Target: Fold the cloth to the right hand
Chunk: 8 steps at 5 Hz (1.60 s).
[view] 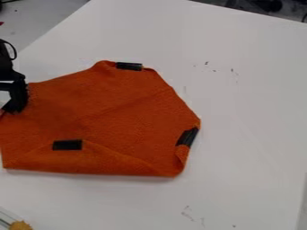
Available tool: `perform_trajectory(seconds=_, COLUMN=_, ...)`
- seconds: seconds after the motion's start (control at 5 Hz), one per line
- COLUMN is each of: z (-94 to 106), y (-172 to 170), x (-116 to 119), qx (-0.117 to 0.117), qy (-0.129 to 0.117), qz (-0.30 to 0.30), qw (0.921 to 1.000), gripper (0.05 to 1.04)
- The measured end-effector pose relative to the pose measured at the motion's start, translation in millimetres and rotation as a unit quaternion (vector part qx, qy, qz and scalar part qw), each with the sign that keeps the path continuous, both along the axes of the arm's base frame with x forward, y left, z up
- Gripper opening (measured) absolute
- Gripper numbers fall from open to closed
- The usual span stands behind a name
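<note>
The orange cloth (114, 108) looks light and floppy, best pinched by its left edge beside the gripper (17, 102), though whether that is open or closed I cannot tell

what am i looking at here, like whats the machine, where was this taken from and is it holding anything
The machine is a robot arm, black, at the left edge of the picture. The part it grasps with, the tool, is at the left side of an orange cloth. I can't tell whether it is gripping the cloth or just touching it.

There is one picture, taken by a fixed camera looking down at a slant on a white table. The cloth lies on it, with part of its near side folded over. Three black patches show on the cloth: one near its top, one at the right and one toward the bottom left. In the picture's bottom left corner is a small yellowish-brown thing; I can't tell what it is.
</note>
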<state>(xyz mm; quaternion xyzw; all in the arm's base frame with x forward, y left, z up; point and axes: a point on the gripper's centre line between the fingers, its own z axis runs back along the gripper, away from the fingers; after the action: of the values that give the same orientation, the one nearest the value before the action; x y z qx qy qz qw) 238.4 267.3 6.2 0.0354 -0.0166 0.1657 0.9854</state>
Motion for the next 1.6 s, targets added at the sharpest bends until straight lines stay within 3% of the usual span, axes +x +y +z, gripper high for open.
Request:
perform_trajectory(seconds=0.4, z=-0.2, y=-4, x=7, qx=0.002, qy=-0.003, qz=-0.015, qw=0.9999, gripper=0.404)
perform_trajectory(seconds=0.6, z=0.3, y=-9, x=7, qx=0.003, qy=-0.01, qz=-0.017, qw=0.9998, gripper=0.196)
perform_trajectory(seconds=0.8, z=4.3, y=-16, x=6, qx=0.016, qy=-0.009, qz=-0.023, qw=0.9996, gripper=0.097)
perform_trajectory(seconds=1.0, z=34.5, y=-29, x=13, qx=0.052, qy=-0.02, qz=-0.036, qw=0.9978, gripper=0.084)
perform_trajectory(seconds=1.2, z=49.3, y=-60, x=31, qx=0.058, qy=-0.037, qz=-0.06, qw=0.9958, gripper=0.084)
perform_trajectory(seconds=1.6, z=36.7, y=-110, x=49, qx=0.017, qy=-0.052, qz=-0.077, qw=0.9955, gripper=0.084)
